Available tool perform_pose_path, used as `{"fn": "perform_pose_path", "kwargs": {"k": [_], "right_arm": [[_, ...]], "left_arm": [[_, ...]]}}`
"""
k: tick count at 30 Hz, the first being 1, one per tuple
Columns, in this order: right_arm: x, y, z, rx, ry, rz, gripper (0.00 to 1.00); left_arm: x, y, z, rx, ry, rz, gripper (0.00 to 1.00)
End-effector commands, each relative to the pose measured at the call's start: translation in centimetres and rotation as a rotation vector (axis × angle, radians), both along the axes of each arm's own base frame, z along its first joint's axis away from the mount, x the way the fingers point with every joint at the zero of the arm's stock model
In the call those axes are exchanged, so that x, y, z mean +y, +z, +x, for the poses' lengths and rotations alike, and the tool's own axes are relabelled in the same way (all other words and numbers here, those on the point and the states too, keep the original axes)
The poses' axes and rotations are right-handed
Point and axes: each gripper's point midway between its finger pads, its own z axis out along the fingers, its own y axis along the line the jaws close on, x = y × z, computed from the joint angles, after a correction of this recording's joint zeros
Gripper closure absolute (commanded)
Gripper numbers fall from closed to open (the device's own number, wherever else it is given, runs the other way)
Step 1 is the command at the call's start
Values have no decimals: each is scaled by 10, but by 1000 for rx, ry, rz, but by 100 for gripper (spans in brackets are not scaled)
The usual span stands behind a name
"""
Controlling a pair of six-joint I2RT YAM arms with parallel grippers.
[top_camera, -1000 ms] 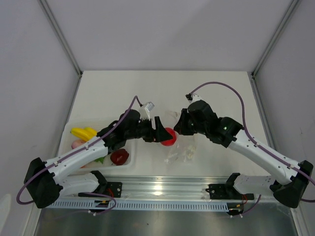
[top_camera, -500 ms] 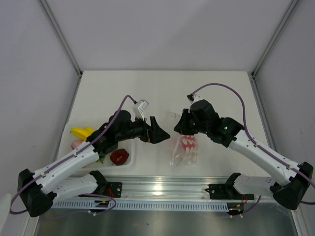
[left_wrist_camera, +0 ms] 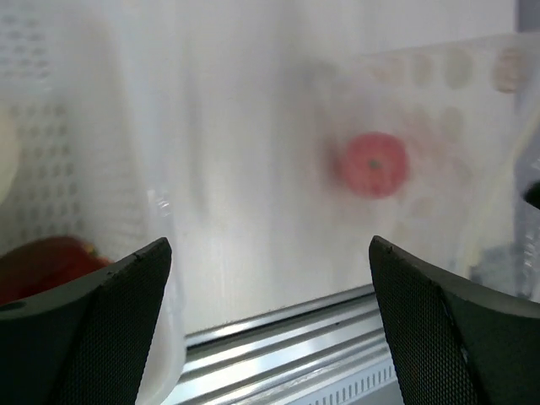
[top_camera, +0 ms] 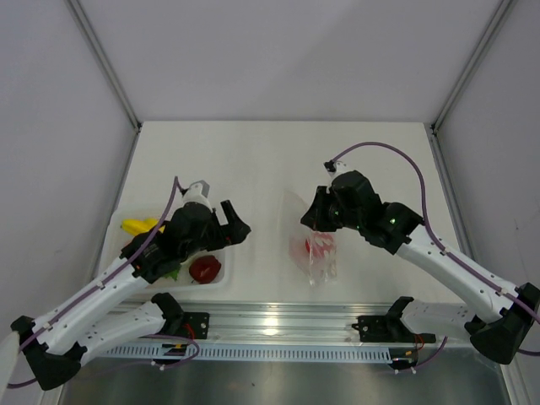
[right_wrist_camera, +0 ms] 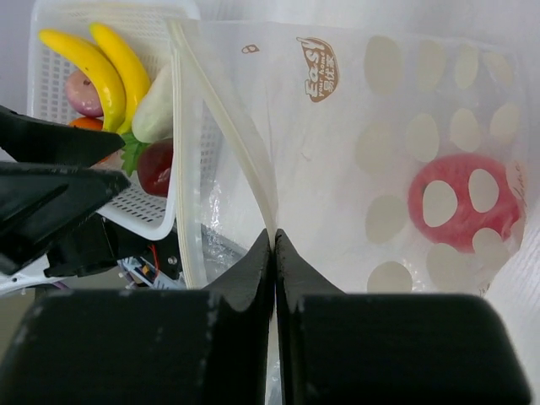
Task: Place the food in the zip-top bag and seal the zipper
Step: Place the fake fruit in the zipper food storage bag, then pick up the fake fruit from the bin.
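The clear zip-top bag (top_camera: 321, 261) hangs from my right gripper (top_camera: 314, 219), which is shut on the zipper strip (right_wrist_camera: 253, 169) at its mouth. The red apple (top_camera: 314, 247) sits inside the bag; it also shows in the right wrist view (right_wrist_camera: 460, 202) and, blurred, in the left wrist view (left_wrist_camera: 371, 163). My left gripper (top_camera: 232, 229) is open and empty above the right end of the white tray (top_camera: 234, 283). The tray holds the banana (top_camera: 139, 226), the dark red round one (top_camera: 205, 268), the radish (right_wrist_camera: 156, 105) and the orange one (right_wrist_camera: 84, 123).
A metal rail (top_camera: 278, 325) runs along the near table edge below the bag and tray. A pinkish round toy (right_wrist_camera: 83, 91) lies under the banana in the tray. Grey walls and frame posts close in the table on three sides.
My left gripper let the apple go into the bag, then drew back left to the tray, open and empty. My right gripper kept hold of the bag's mouth, and the bag now hangs with the apple inside.
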Motion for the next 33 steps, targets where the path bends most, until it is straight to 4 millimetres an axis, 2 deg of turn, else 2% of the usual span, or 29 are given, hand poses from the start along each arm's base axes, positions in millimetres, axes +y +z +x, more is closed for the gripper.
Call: {"fn": "perform_pose_path", "kwargs": {"k": [1,2,5,11,17,22,26,33], "right_arm": [[-6,5,0,-27,0,-2,100],[-7,3,0,-25,-5,-5,100],[-9,1,0,-23,-12,-9,100],[-11,-1,-2,-18,-9,-23,100],[-12,0,-1,-24,-10,-19,100],[-13,-1,-2,-24,-10,-19,100],[-14,0,-3,-26,-10,-16,100],[-13,2,-3,-29,-10,-13,100]], "left_arm": [[58,-19,-4,95,298,98,1],[73,-26,-9,119,345,143,1],[99,-37,-16,176,470,187,1],[142,-57,-27,306,661,284,1],[140,-80,-36,445,663,338,1],[120,-102,-38,508,606,273,1],[110,-113,-35,544,586,231,1],[104,-128,-38,609,559,249,1]]}}
